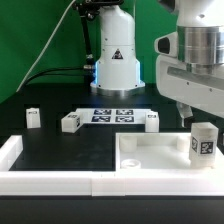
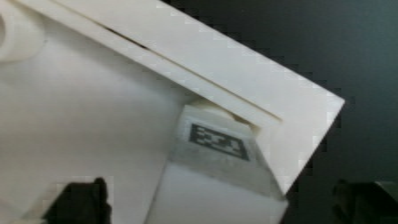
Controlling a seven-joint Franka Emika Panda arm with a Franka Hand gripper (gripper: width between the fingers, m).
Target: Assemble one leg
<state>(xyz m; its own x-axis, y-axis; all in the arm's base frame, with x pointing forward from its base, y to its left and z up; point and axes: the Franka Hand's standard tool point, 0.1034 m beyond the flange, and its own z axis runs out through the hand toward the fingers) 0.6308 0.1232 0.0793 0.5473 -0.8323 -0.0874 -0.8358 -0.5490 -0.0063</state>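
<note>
A leg (image 1: 203, 143), a small white post with a marker tag, stands upright on the near right corner of the white tabletop (image 1: 150, 157). My gripper (image 1: 188, 113) hangs just above and a little behind it. In the wrist view the gripper (image 2: 222, 205) is open, its dark fingers (image 2: 80, 200) wide apart on either side of the leg (image 2: 221, 150) without touching it. The leg sits at the tabletop's corner (image 2: 107, 110).
Three more loose legs lie on the black table: one at the exterior view's left (image 1: 33, 117), one in the middle (image 1: 70, 122) and one right of the marker board (image 1: 151, 121). The marker board (image 1: 112, 115) lies before the robot base. A white rim (image 1: 10, 150) borders the front left.
</note>
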